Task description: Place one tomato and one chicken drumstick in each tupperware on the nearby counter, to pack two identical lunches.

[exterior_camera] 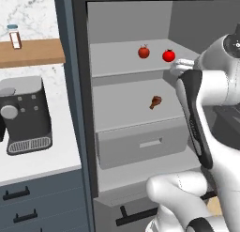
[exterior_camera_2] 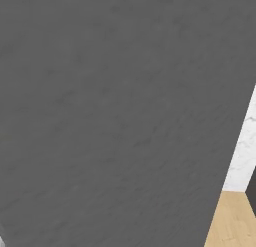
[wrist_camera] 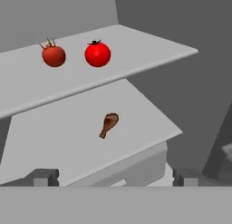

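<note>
The fridge [exterior_camera: 89,109] stands open, with its grey shelves exposed. On the upper shelf [wrist_camera: 136,51] sit two tomatoes, near each other but apart: a darker red tomato [wrist_camera: 54,55] with a brownish stem, and a brighter red tomato [wrist_camera: 98,54] with a black stem. In the left base view the darker one [exterior_camera: 144,51] is to the left of the brighter one [exterior_camera: 168,55].

On the lower shelf [wrist_camera: 68,141] lies one chicken drumstick [wrist_camera: 108,124], brown, on its side and alone. The left base view shows it [exterior_camera: 155,102] toward the right part of that shelf, above a grey drawer [exterior_camera: 140,144].

The pincer [wrist_camera: 116,177] has its jaws spread wide and holds nothing; both dark fingertips [wrist_camera: 43,177] appear at the bottom of the hand view, well apart, with the drumstick's shelf between and beyond them (no contact with any food). In the left base view the white arm [exterior_camera: 197,113] reaches in front of the fridge from the lower right.

Left of the fridge, a white bench [exterior_camera: 42,165] carries a black coffee machine [exterior_camera: 26,113]. A wooden wall shelf [exterior_camera: 30,52] above it holds a small jar [exterior_camera: 15,36]. Dark blue drawers [exterior_camera: 37,203] with black handles sit under the bench.

The right base view shows a flat grey panel [exterior_camera_2: 110,116], with pale wall and wood floor [exterior_camera_2: 232,221] at its right edge.
</note>
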Motion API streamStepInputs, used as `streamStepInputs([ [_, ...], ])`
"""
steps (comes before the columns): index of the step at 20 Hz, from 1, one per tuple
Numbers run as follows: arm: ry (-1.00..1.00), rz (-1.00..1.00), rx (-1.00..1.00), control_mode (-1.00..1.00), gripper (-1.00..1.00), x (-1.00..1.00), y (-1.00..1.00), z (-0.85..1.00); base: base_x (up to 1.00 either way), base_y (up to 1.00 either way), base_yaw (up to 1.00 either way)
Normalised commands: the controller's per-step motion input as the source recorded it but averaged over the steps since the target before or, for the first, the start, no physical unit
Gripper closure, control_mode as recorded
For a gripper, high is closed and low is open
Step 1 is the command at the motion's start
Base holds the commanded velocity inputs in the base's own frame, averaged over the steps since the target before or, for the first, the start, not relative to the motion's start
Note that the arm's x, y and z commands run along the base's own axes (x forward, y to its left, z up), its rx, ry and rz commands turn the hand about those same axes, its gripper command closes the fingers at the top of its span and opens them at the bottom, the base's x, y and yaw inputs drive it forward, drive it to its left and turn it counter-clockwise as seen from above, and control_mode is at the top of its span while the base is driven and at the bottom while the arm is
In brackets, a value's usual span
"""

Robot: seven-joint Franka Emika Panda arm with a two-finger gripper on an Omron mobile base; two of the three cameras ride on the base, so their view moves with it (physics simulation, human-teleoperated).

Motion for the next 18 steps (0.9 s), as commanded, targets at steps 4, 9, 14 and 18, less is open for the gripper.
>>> streamStepInputs([
  [4, 0.08, -0.02, 0.00, -1.00, -1.00, 0.72, -0.16, 0.00, 0.00, 0.00, 0.00],
  [9, 0.00, -0.02, 0.00, -1.00, -1.00, 0.72, -0.01, 0.00, 0.00, 0.00, 0.00],
  [14, 0.00, -0.02, 0.00, -1.00, -1.00, 0.74, -0.14, 0.00, 0.00, 0.00, 0.00],
  [18, 0.00, -0.01, 0.00, -1.00, -1.00, 0.83, -0.18, -0.01, 0.00, 0.00, 0.00],
])
